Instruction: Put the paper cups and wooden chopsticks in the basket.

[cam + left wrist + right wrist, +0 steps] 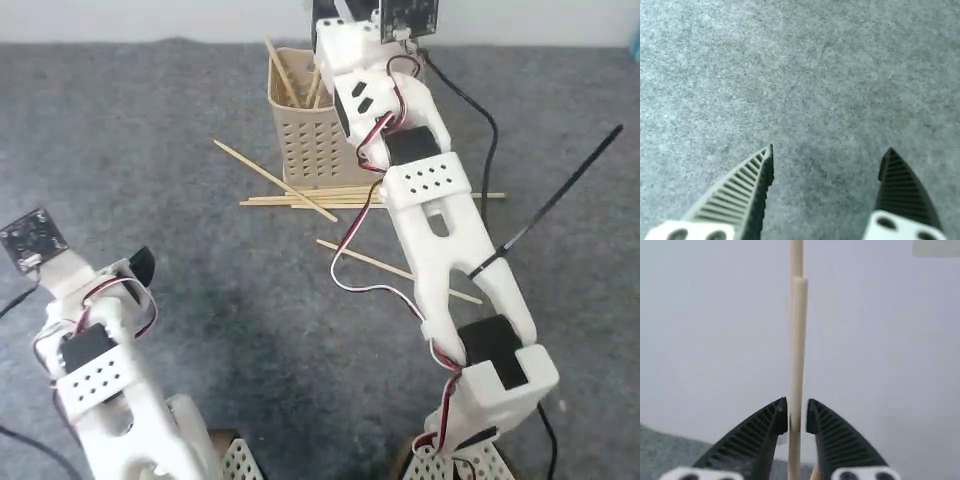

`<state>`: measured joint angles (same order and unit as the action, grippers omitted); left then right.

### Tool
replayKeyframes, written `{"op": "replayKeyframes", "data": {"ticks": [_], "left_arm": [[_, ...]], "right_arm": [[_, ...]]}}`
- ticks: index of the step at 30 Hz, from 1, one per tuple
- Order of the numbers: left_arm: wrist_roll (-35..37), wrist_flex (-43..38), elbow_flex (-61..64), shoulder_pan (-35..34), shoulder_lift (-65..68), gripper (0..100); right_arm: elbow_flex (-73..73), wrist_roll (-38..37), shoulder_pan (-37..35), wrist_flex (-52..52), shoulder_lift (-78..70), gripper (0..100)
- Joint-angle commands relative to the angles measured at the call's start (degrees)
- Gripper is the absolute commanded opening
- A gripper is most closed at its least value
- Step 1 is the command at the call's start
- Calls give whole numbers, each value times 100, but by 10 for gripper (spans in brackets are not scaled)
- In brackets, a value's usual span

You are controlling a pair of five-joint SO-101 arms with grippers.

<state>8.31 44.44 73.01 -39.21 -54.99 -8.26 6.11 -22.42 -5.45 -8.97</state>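
A beige slotted basket (305, 130) stands at the back of the grey carpet with several wooden chopsticks (283, 75) leaning in it. More chopsticks (300, 198) lie in a bundle in front of the basket, and a single one (390, 268) lies nearer, partly under the right arm. That arm stretches over the basket's rim. In its wrist view my right gripper (797, 407) is shut on an upright chopstick (798, 340) against a pale wall. My left gripper (830, 149) stands open above bare carpet at the near left (135, 270).
A thin black rod (560, 200) slants across the right side beside the right arm's cables. Both arm bases sit at the front edge. Bare carpet lies between the left arm and the basket.
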Motion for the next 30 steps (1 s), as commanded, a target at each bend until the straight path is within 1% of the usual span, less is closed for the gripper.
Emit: {"op": "replayKeyframes", "data": {"ticks": [1, 6, 9, 11, 14, 19, 22, 27, 30], "left_arm": [[0, -167, -40, -18, -193, 323], [0, -167, -40, -18, -193, 323], [0, -149, -31, 114, -176, 323], [0, -132, -31, 185, -167, 323], [0, 123, -48, 554, -167, 323], [18, 1090, -602, 1670, -158, 323], [316, 1477, -980, 2567, -158, 323], [615, 1952, -1745, 4255, -18, 323], [888, 2048, -2325, 5116, 677, 323]], "right_arm": [[-141, -114, -57, -330, 92, 230], [-141, -114, -75, -541, 321, 242], [-141, -114, -84, -857, 690, 242], [-123, -114, -84, -1262, 1086, 242], [-123, -114, -40, -2387, 1868, 242], [-114, -70, 84, -4673, 3204, 242], [-114, 202, 321, -5780, 3811, 242], [-105, 246, 769, -7319, 4470, 242], [-97, 220, 1121, -8057, 4752, 242]]}}
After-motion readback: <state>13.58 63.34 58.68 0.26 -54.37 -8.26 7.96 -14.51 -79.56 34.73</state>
